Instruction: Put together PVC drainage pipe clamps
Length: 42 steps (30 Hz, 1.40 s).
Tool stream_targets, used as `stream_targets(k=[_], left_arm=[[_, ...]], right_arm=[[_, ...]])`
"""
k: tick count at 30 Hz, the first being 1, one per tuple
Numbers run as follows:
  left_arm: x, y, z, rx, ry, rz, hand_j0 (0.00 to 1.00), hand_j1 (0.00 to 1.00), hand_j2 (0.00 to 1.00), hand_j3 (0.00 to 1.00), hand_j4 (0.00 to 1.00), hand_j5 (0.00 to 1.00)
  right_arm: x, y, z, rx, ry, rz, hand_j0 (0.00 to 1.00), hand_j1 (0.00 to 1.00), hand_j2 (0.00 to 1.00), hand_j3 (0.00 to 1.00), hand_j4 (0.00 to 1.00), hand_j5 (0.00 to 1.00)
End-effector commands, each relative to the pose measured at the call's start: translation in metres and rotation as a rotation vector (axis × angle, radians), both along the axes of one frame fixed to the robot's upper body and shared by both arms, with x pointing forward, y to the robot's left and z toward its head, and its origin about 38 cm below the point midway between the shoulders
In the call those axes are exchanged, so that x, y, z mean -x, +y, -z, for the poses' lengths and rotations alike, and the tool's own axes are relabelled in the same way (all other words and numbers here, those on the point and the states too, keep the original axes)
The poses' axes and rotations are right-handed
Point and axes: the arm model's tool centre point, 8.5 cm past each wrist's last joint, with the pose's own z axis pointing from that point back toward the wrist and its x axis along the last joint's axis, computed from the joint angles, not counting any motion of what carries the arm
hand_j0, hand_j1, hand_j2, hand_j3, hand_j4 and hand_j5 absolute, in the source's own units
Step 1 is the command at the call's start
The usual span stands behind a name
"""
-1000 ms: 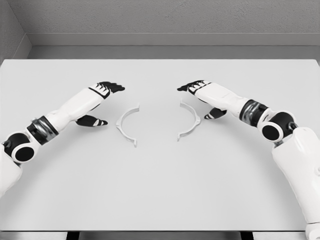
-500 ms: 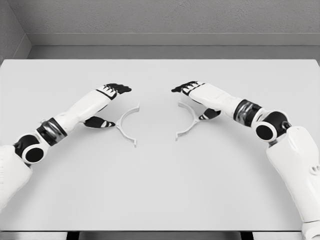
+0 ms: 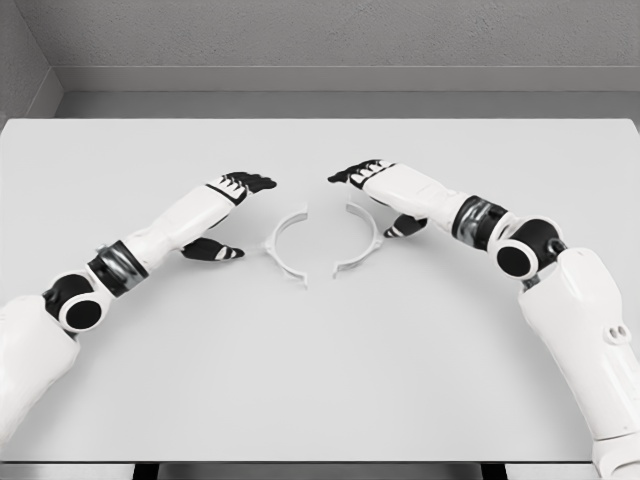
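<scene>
Your left hand [image 3: 232,205] has fingers [image 3: 252,183] spread, gripping nothing, thumb behind the left clamp half [image 3: 289,243]. Your right hand [image 3: 375,195] mirrors this behind the right clamp half [image 3: 360,243]. Both arcs face each other on the surface [image 3: 320,380], closer together than a second ago.

A bare simulated test room, not a home or workshop: a plain, flat, pale grey rectangular surface [image 3: 320,380] fills the view, backed by a textured grey wall [image 3: 340,30] with a lighter grey baseboard strip [image 3: 340,79], all evenly lit and rendered without clutter, tools or furnishings
</scene>
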Motion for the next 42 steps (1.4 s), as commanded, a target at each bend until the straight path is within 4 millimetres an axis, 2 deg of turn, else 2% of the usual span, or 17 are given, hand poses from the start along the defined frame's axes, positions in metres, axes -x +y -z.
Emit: stream_targets(k=[1, 3, 5, 12, 22, 42], left_arm=[[0.0, -0.004, -0.001, 0.013, -0.003, 0.004, 1.0, 1.0, 1.0, 1.0, 1.0, 1.0], [0.0, -0.004, -0.001, 0.014, -0.002, 0.004, 1.0, 1.0, 1.0, 1.0, 1.0, 1.0], [0.0, -0.004, -0.002, 0.015, -0.003, 0.003, 1.0, 1.0, 1.0, 1.0, 1.0, 1.0], [-0.001, -0.001, -0.003, 0.019, -0.004, -0.004, 1.0, 1.0, 1.0, 1.0, 1.0, 1.0], [-0.006, 0.007, -0.009, 0.017, -0.016, -0.018, 1.0, 1.0, 1.0, 1.0, 1.0, 1.0], [-0.006, 0.007, -0.009, 0.016, -0.014, -0.021, 1.0, 1.0, 1.0, 1.0, 1.0, 1.0]], right_arm=[[-0.001, -0.001, 0.0, 0.0, 0.002, 0.003, 1.0, 1.0, 1.0, 1.0, 1.0, 1.0], [-0.008, -0.003, -0.009, 0.0, -0.01, 0.023, 1.0, 1.0, 1.0, 1.0, 1.0, 1.0], [-0.014, -0.007, -0.009, 0.004, -0.003, 0.04, 1.0, 1.0, 1.0, 1.0, 1.0, 1.0], [-0.026, -0.003, -0.001, 0.012, 0.029, 0.063, 1.0, 1.0, 1.0, 1.0, 1.0, 1.0], [-0.022, 0.016, 0.005, 0.019, 0.041, 0.029, 1.0, 1.0, 1.0, 1.0, 1.0, 1.0], [-0.016, 0.032, 0.002, 0.017, 0.031, 0.004, 1.0, 1.0, 1.0, 1.0, 1.0, 1.0]])
